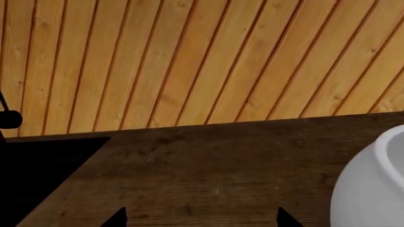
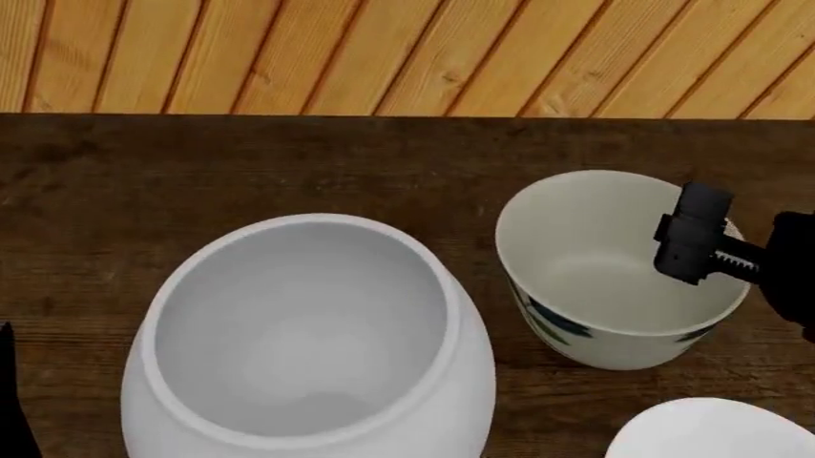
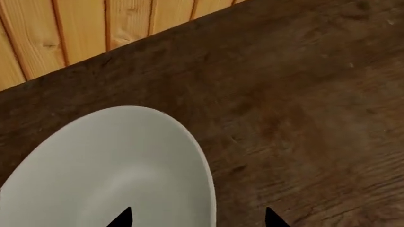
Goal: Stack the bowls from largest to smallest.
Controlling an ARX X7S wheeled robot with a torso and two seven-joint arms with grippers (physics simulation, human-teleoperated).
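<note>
Medium bowl (image 2: 598, 277): upright on the table (image 2: 255, 172), mouth up, round, no long axis; just right of the large bowl (image 2: 305, 334).

Right gripper (image 3: 197, 218): spread, one finger inside the rim. I judge a rim pinch best, lifting level.

Left gripper (image 1: 200, 218): spread, idle.

A matte black right arm (image 2: 713, 250), built from a blocky cylindrical housing and a ribbed shaft, shows over the medium cream bowl (image 2: 598, 277). Both wrist views catch only paired black pointed fingertips (image 1: 117, 218) (image 3: 124, 218). A thin black sliver of the left arm (image 2: 10, 410) shows at the head view's lower left edge.
</note>
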